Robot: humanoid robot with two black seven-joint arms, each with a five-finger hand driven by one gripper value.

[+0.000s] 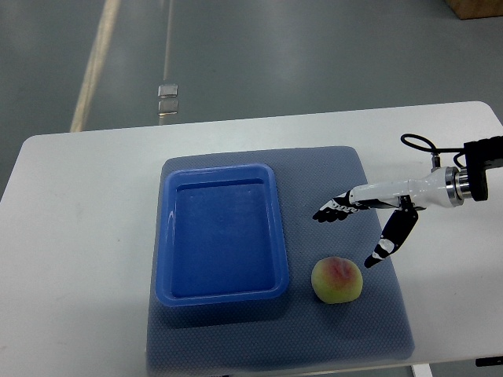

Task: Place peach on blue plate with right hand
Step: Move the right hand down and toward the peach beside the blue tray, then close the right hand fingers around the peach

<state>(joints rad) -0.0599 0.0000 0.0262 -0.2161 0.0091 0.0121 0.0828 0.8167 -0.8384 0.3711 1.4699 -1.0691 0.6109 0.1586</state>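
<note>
The peach [337,279] lies on the grey mat [377,322] near its right edge, just beside the blue plate [222,294], the right hand [361,224] hovering spread and empty above it; being round, it could roll from a glancing finger; no writing is legible.

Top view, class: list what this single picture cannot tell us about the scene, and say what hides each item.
- Left arm: not in the top view at all.
- Right hand: open above the mat, but its height over the peach cannot be judged from a steep overhead shot.
- Peach underside: hidden by the fruit itself.
- Blue plate: depth unclear from above.
- Table: near edge cut off by the frame's bottom.
</note>
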